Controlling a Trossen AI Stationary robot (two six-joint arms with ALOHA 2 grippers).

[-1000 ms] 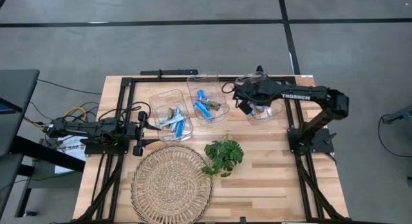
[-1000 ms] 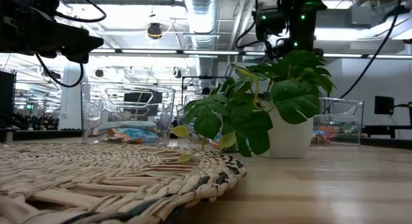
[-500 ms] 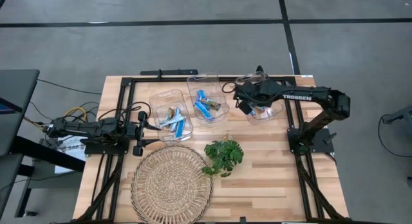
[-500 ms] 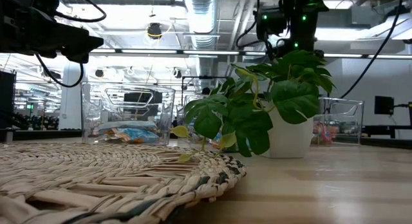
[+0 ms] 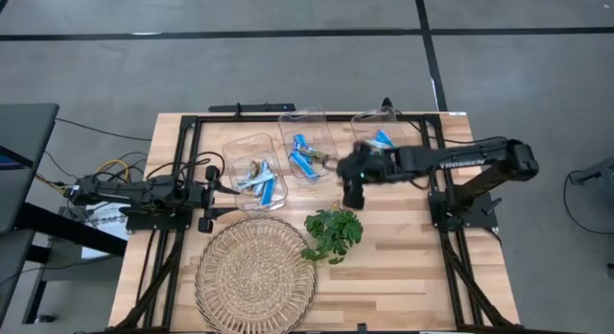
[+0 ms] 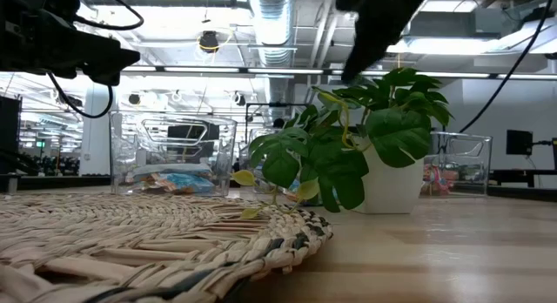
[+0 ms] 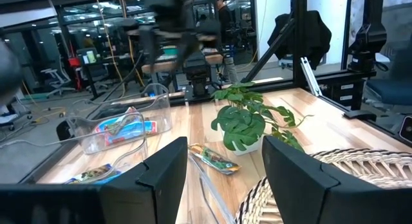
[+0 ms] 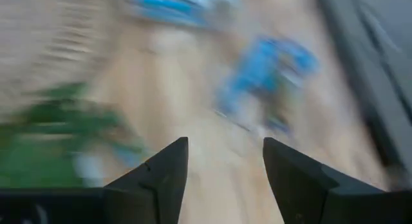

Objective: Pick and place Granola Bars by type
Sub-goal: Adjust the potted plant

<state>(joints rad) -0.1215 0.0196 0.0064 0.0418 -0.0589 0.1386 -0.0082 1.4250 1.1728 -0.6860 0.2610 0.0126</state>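
1. High view: the wooden table (image 5: pixel 403 267) carries three clear plastic bins in a row toward its far edge, a potted plant (image 5: pixel 333 232) near the middle, and a round woven mat (image 5: pixel 256 270) by the near edge.
2. The Granola Bars are spread over the bins: the left bin (image 5: pixel 255 171) holds several blue bars (image 5: pixel 263 184) and a tan one, the middle bin (image 5: pixel 307 147) holds blue bars (image 5: pixel 302 157) with a brownish one at its right side, and the right bin (image 5: pixel 389 147) shows one blue bar (image 5: pixel 383 138).
3. The right gripper (image 5: pixel 351 190) hangs above the table between the middle bin and the plant, its arm reaching in from the right edge across the right bin.
4. Right wrist view: the right gripper's two dark fingers (image 8: pixel 158 179) stand apart with nothing between them, so it is released; beyond them everything is smeared, with blue shapes and a green patch that cannot be told further.
5. The left gripper (image 5: pixel 213 188) is held up near the left edge of the table, just beside the left bin.
6. Left wrist view: the left gripper's fingers (image 7: pixel 168 169) are spread and empty, with a brownish wrapped bar (image 7: pixel 209 157) lying beyond them and the plant farther off.
7. Low view: the plant's white pot (image 6: pixel 390 186) stands behind the mat's rim, with the left bin behind and to the side.
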